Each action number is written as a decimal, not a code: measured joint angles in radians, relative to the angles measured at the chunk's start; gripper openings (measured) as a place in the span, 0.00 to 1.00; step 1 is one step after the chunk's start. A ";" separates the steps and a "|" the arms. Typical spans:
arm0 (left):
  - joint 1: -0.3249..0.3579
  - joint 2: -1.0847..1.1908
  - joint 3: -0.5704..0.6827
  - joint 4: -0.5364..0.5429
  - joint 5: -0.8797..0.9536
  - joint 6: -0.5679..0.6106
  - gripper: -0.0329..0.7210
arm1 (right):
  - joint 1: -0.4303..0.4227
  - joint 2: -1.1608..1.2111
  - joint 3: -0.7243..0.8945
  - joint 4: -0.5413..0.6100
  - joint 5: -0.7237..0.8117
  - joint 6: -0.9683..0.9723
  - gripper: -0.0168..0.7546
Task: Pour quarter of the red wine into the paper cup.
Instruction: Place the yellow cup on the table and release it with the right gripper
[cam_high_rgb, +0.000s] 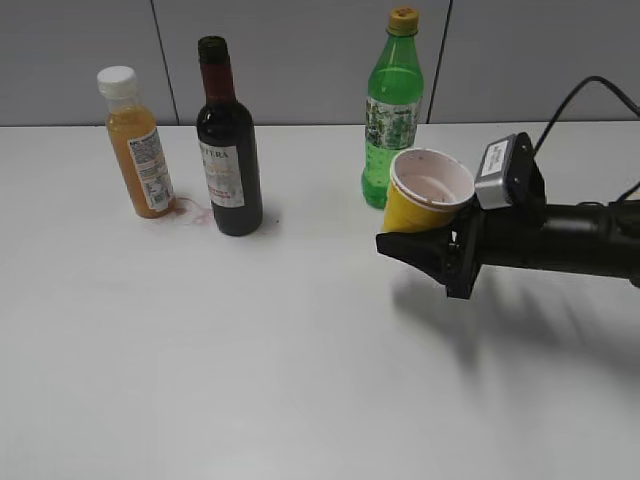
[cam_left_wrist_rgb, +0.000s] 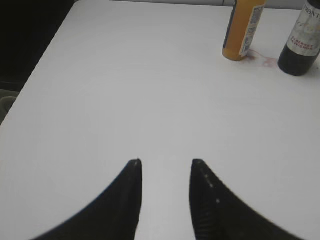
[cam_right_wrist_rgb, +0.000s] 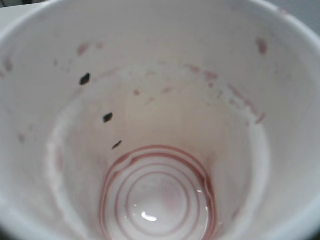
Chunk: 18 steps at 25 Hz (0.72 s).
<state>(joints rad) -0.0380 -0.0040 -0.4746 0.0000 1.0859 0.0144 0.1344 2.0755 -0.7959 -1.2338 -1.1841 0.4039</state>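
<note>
The red wine bottle (cam_high_rgb: 228, 150), dark glass with a white label, stands upright at the back left of the table; its lower part shows in the left wrist view (cam_left_wrist_rgb: 301, 45). My right gripper (cam_high_rgb: 420, 240) is shut on the yellow paper cup (cam_high_rgb: 428, 190) and holds it above the table, tilted, right of centre. The right wrist view looks straight into the cup (cam_right_wrist_rgb: 160, 100): white inside, pink stains, a thin red ring at the bottom, a few dark specks. My left gripper (cam_left_wrist_rgb: 165, 165) is open and empty over bare table, well short of the bottles.
An orange juice bottle (cam_high_rgb: 138, 140) with a white cap stands left of the wine and also shows in the left wrist view (cam_left_wrist_rgb: 242, 30). A green soda bottle (cam_high_rgb: 393, 110) stands just behind the cup. A pink stain (cam_high_rgb: 195, 212) marks the white table (cam_high_rgb: 250, 350).
</note>
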 joint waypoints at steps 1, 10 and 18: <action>0.000 0.000 0.000 0.000 0.000 0.000 0.36 | 0.006 0.022 -0.031 -0.026 -0.009 0.010 0.60; 0.000 0.000 0.000 0.000 0.000 0.000 0.36 | 0.200 0.206 -0.216 -0.041 -0.018 0.039 0.60; 0.000 0.000 0.000 0.000 0.000 0.000 0.36 | 0.336 0.266 -0.316 -0.032 0.049 0.069 0.60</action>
<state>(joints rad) -0.0380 -0.0040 -0.4746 0.0000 1.0859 0.0144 0.4702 2.3412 -1.1118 -1.2660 -1.1350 0.4728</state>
